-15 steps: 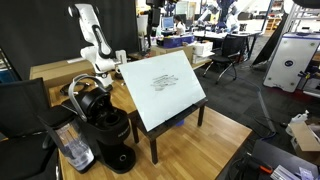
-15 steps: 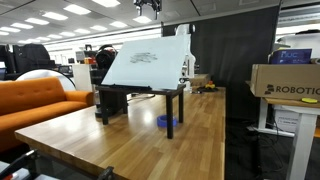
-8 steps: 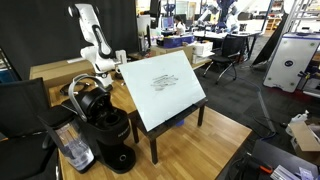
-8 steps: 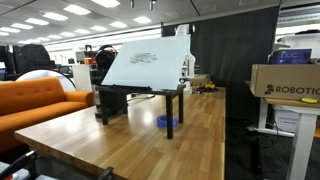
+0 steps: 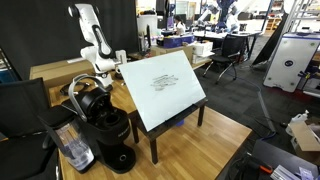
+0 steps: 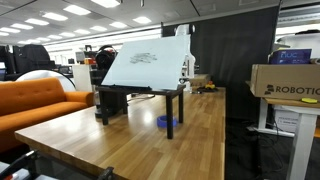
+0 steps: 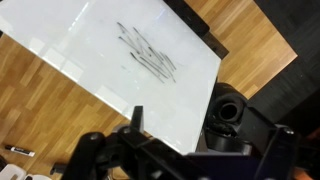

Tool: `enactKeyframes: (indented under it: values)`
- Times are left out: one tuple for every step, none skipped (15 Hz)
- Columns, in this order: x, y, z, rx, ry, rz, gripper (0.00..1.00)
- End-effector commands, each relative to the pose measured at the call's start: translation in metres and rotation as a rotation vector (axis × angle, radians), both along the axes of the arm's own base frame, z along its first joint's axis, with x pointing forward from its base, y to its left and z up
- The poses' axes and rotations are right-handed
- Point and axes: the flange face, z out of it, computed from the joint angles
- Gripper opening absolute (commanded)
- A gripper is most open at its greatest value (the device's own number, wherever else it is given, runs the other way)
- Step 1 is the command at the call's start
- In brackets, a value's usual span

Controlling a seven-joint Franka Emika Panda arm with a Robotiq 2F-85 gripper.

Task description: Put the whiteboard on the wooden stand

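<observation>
The whiteboard point(image 5: 163, 88) leans tilted on the dark wooden stand point(image 5: 153, 146), its lower edge on the stand's ledge; the whiteboard point(image 6: 146, 68) and stand point(image 6: 172, 106) also show from the side. From above, the whiteboard point(image 7: 110, 60) fills part of the wrist view, with a dark scribble point(image 7: 148, 52) near its middle. My gripper point(image 7: 200, 138) hangs above the board's edge, open, with nothing between its fingers point(image 7: 137, 118). The white arm point(image 5: 91, 38) stands behind the board at the back of the table.
A black coffee machine point(image 5: 108, 128) stands beside the stand, and shows in the wrist view as well point(image 7: 232, 112). A marker point(image 7: 20, 151) lies on the wooden tabletop point(image 5: 200, 150). A blue object point(image 6: 165, 122) sits under the stand. An orange sofa point(image 6: 35, 100) is nearby.
</observation>
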Motion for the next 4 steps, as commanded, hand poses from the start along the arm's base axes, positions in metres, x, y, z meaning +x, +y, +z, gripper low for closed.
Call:
enactKeyframes:
  values:
    - [-0.007, 0.0, -0.004, 0.0, 0.017, -0.005, 1.0]
    - [-0.014, 0.0, -0.006, 0.0, 0.032, -0.01, 1.0]
    - [-0.019, 0.0, -0.007, 0.001, 0.038, -0.012, 1.0]
    - [-0.021, 0.0, -0.008, 0.001, 0.04, -0.012, 1.0]
